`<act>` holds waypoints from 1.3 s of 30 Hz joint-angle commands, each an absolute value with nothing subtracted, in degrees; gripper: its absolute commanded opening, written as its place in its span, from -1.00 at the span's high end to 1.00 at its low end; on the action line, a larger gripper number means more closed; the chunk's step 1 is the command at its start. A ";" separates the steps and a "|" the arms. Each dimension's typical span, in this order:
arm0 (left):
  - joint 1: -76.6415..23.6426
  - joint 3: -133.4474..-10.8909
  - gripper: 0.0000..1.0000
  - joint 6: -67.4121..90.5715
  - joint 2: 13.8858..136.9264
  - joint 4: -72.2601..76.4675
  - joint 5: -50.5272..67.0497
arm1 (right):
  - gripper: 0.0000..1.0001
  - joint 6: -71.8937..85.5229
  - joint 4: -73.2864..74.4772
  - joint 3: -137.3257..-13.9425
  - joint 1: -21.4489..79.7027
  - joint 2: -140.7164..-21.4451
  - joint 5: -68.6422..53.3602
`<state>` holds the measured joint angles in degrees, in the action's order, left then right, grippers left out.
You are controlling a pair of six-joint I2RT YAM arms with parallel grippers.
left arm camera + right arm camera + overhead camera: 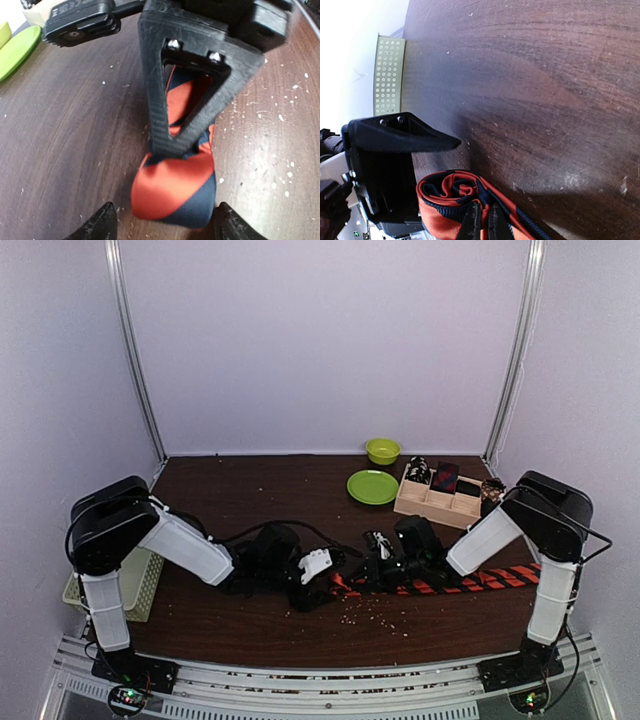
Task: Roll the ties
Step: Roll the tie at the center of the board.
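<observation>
Two tools meet low over the near middle of the bench (250, 490). The right tool (482, 220) is clenched, its fingers pinched together on the coiled end of the striped tie (450, 190). The left tool (167, 227) is released, with its fingertips spread to either side of that same coil and close to it. I cannot tell whether they touch the cloth.

The striped tie is glossy orange-red with dark diagonal bands. Its end is wound into a loose roll of a few turns, lying on the wood. From the roll, the rest of it runs flat to the right along the bench, passing under the right arm towards the edge.

Other ties (445, 480) sit in a wooden box (430, 504) at the back right. Beside the box are a green plate (372, 487) and a bowl (382, 450). A pale green basket (140, 585) rests at the left edge.
</observation>
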<state>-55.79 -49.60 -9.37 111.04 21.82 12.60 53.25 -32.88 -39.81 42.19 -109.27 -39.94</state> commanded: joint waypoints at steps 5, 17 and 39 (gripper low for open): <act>-54.93 -38.92 -0.43 -0.82 114.72 47.85 14.21 | 1.00 47.54 -27.30 -36.97 41.84 -111.59 -35.04; -55.02 -41.48 -0.32 3.66 126.65 64.76 18.62 | 1.00 47.06 -26.20 -38.52 42.50 -112.88 -34.01; -55.28 -50.07 0.43 -8.44 115.21 19.59 14.32 | 0.21 46.87 -21.06 -38.77 41.73 -98.52 -36.45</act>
